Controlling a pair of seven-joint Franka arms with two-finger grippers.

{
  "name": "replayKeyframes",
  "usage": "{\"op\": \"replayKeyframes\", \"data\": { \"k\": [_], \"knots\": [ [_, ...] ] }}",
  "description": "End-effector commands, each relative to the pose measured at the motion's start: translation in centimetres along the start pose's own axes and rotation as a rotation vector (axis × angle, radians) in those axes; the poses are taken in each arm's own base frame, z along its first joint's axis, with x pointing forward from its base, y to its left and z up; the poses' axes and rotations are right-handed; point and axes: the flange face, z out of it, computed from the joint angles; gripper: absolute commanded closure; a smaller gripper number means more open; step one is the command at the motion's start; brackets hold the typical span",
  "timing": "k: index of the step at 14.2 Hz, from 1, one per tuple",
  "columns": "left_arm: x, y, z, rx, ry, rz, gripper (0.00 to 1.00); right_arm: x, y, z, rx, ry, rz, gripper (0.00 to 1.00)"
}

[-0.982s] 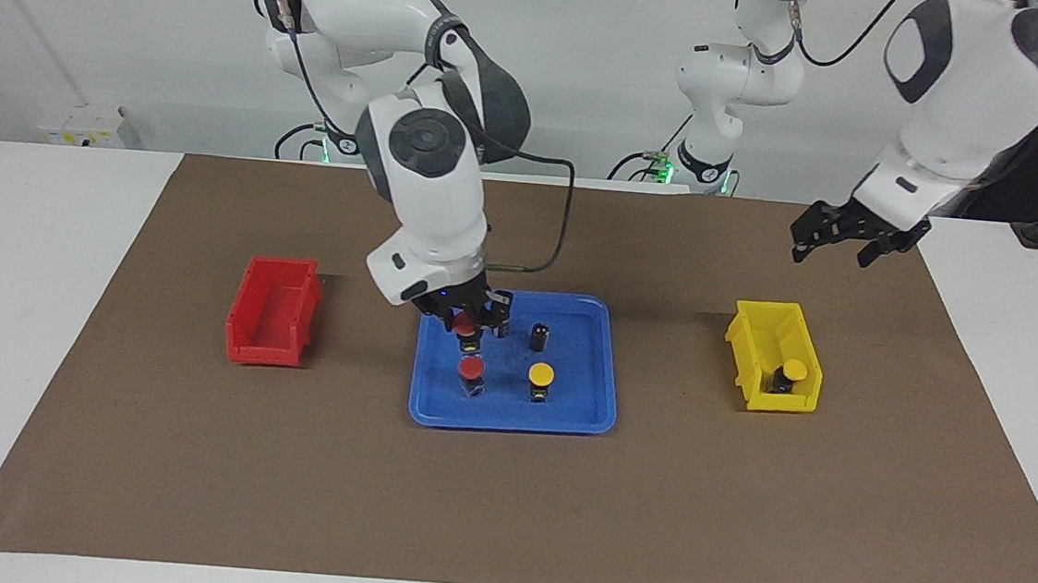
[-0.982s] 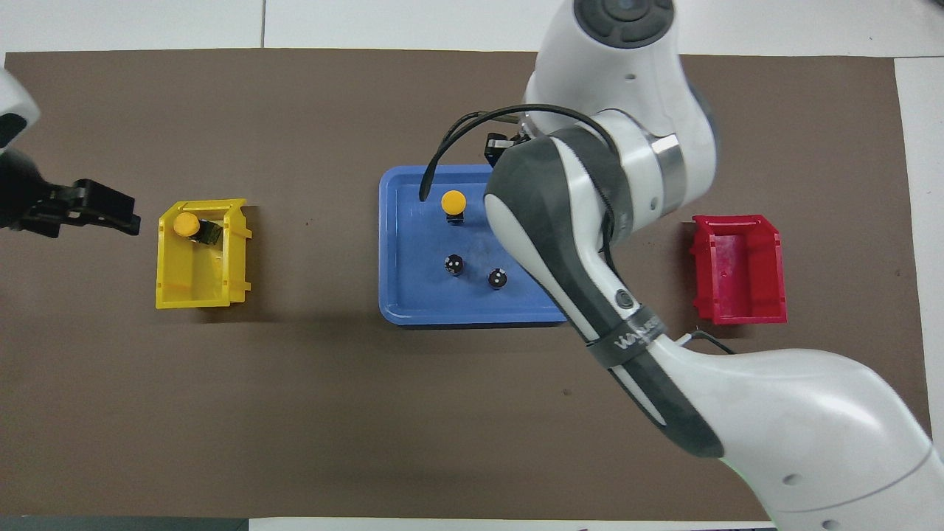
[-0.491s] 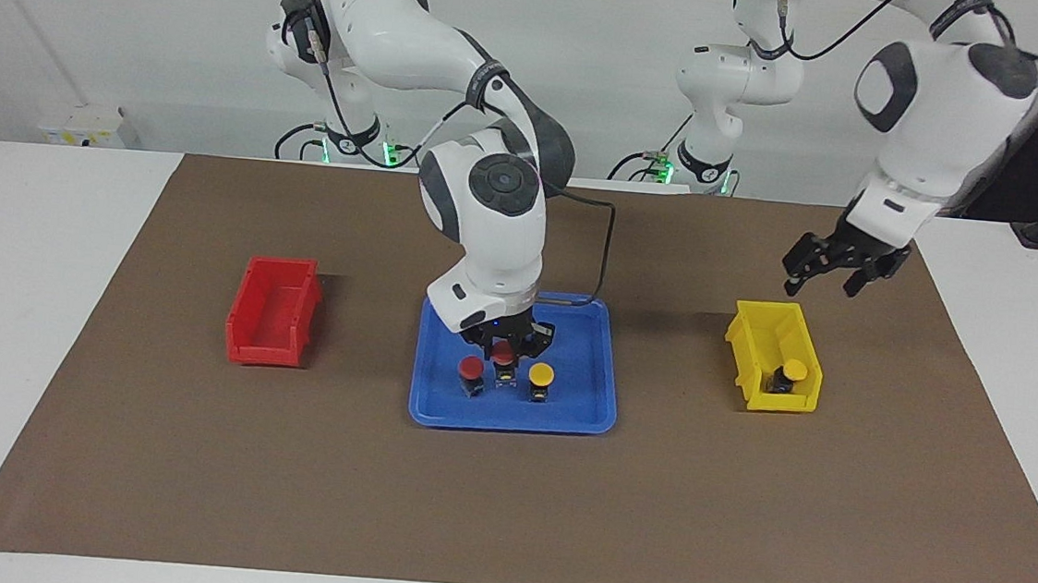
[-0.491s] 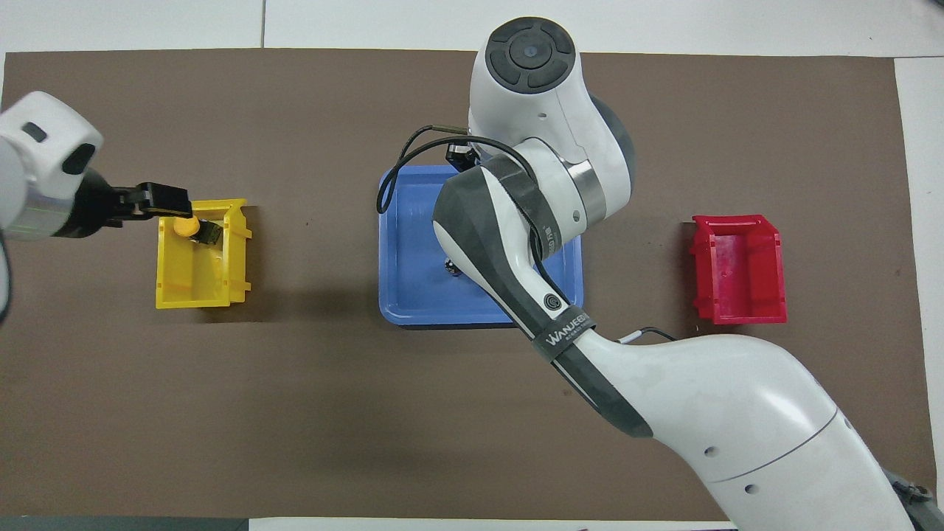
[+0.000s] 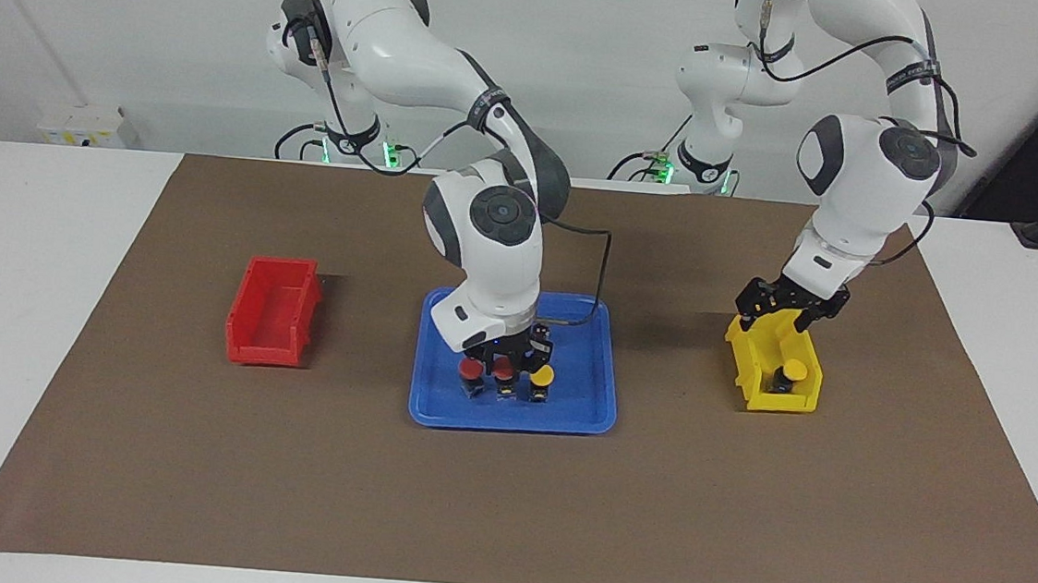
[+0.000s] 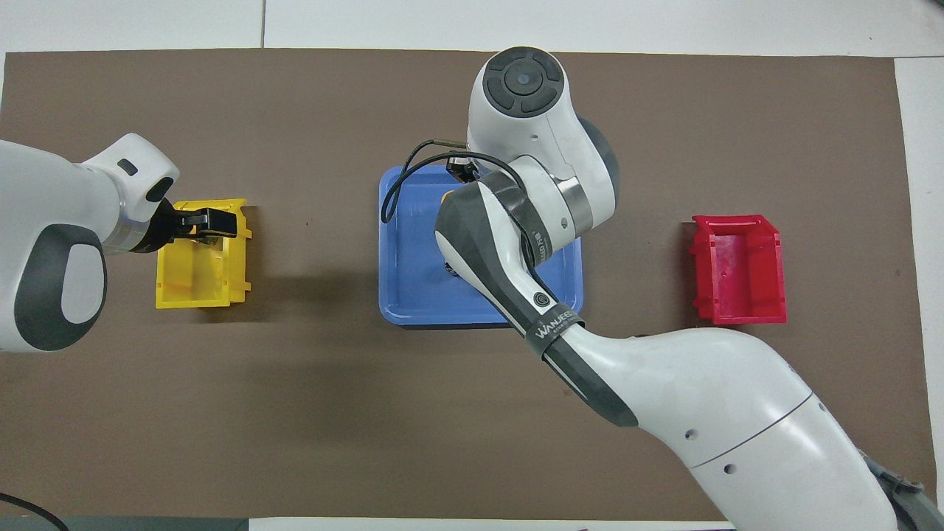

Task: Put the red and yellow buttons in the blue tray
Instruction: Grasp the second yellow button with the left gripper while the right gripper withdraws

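Right gripper (image 5: 505, 363) was clamped on a red button (image 5: 504, 368) low in the tray (image 5: 579, 407). Left gripper (image 5: 784, 311) hung over the yellow bin (image 5: 757, 384), grip unclear. Buttons seemed light, rigid; take the body.

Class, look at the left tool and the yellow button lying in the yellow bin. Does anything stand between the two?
Nothing visible does. The left tool hangs over the yellow bin, and the yellow button stands uncovered inside it, at the bin's end farther from the robots.
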Motion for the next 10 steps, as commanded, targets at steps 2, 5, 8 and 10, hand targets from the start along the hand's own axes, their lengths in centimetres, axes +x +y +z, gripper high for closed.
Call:
{"op": "replayKeyframes", "data": {
  "k": [2, 5, 8, 10],
  "knots": [
    [1.4, -2.0, 1.4, 0.006, 0.051, -0.009, 0.29, -1.2, 0.7, 0.4, -0.007, -0.007, 0.003, 0.92],
    [2.1, -2.5, 2.9, 0.008, 0.064, -0.018, 0.29, -1.3, 0.9, 0.7, -0.008, -0.008, 0.003, 0.76],
    [2.2, -3.1, 3.6, 0.010, 0.063, -0.033, 0.29, -1.3, 0.8, 0.6, -0.005, -0.005, 0.003, 0.53],
    [2.1, -4.3, 3.9, 0.012, 0.055, -0.067, 0.29, -1.2, 0.7, 0.3, 0.000, 0.001, 0.003, 0.53]
  ]
}}
